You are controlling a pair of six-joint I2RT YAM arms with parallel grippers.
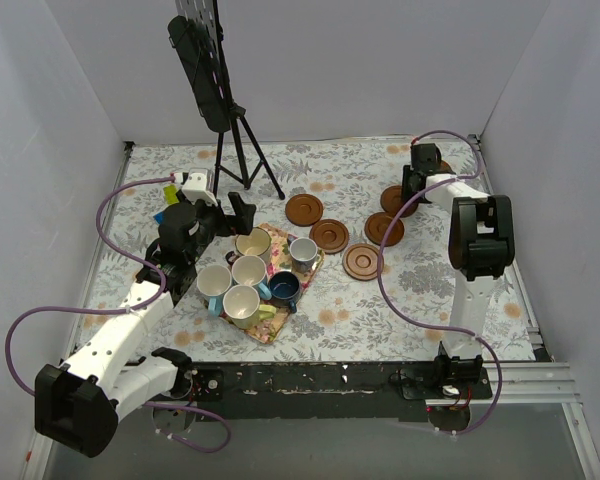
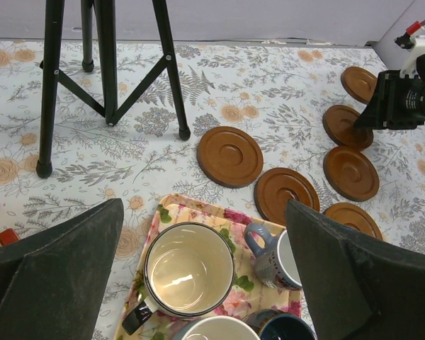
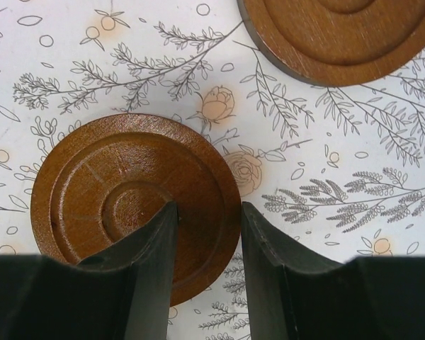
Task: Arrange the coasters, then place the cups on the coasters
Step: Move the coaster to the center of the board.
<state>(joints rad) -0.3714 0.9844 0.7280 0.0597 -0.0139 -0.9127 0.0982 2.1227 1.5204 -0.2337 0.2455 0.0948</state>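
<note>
Several brown coasters [image 1: 329, 235] lie on the cloth right of the floral tray [image 1: 318, 262]. My right gripper [image 1: 417, 182] points down at the back right, shut on one coaster [image 3: 127, 191]: one finger in its middle hollow, the other against its outer rim. This coaster lies flat on the cloth, and another coaster [image 3: 340, 35] lies just beyond it. Several cups [image 1: 242, 305] stand on the tray. My left gripper [image 2: 205, 273] hangs wide open over the cream, dark-rimmed cup [image 2: 189, 269], touching nothing. A grey cup [image 2: 269, 258] stands beside it.
A black tripod [image 1: 242, 150] carrying a dark panel [image 1: 200, 70] stands at the back left; its legs [image 2: 106, 71] show in the left wrist view. Coloured toy blocks [image 1: 163, 212] lie left of my left gripper. White walls close in the table on three sides.
</note>
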